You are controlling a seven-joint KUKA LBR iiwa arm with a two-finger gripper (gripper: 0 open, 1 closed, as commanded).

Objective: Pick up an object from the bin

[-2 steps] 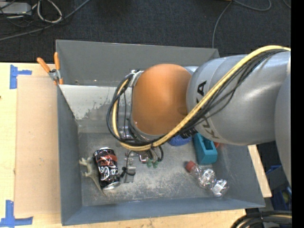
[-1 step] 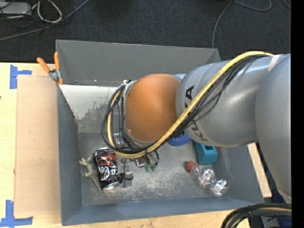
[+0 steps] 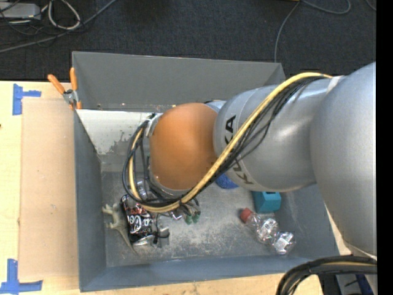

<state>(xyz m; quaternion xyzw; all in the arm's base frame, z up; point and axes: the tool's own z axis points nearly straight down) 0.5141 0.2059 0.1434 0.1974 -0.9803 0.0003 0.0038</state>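
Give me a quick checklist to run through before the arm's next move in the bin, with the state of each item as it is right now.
1. Gripper over a thing: ok. It is low at the bin's front left, at the crushed dark can.
2. Can gripped: cannot tell. The orange wrist cover and its cables hide the contact.
3. Can free of neighbours: not ok. A small tan piece lies close on its left.
4. Other things out of the way: ok. The clear bottle with a red cap and the teal block lie apart at the front right.
5. Room to the bin's left wall: ok.
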